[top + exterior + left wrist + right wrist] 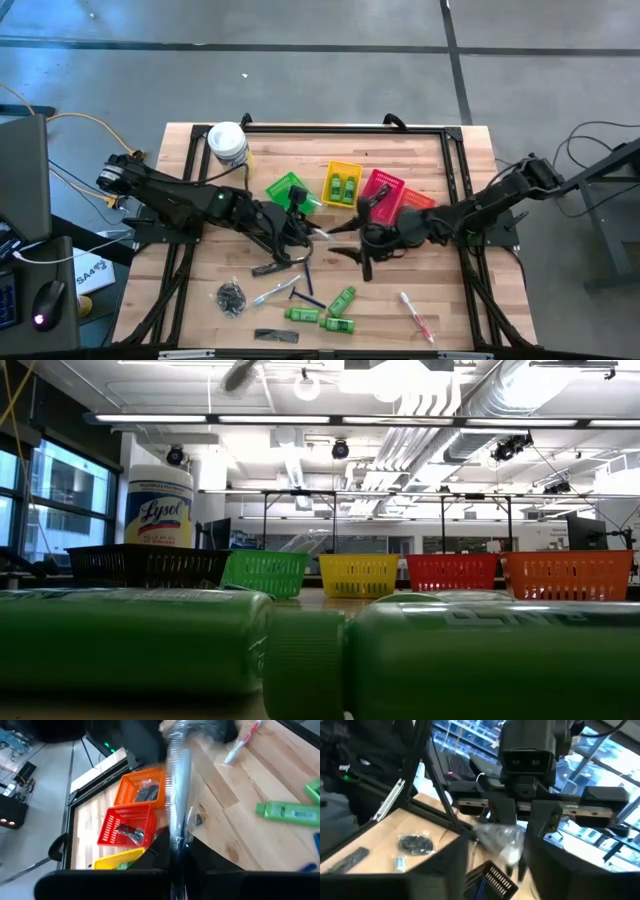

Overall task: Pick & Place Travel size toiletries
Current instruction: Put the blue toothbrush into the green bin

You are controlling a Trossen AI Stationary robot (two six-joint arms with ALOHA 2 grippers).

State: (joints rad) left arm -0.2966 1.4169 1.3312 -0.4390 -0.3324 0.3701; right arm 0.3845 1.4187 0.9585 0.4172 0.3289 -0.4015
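1. Toothbrush in clear wrap is in mid-air just off the yellow basket, on its loose-items side; left gripper is pinched tight on one end
2. Right gripper sits just beside it, same side of the yellow basket, fingers spread, holding nothing
3. Risk: slick wrap plus an end grip, so it can pivot or slide out and drop short of the green basket
4. Risk: grippers are nearly touching, so a swing away from the green basket can clip the right fingers
5. Unclear: the wrap hides where the pads bite; green bottles block the low view
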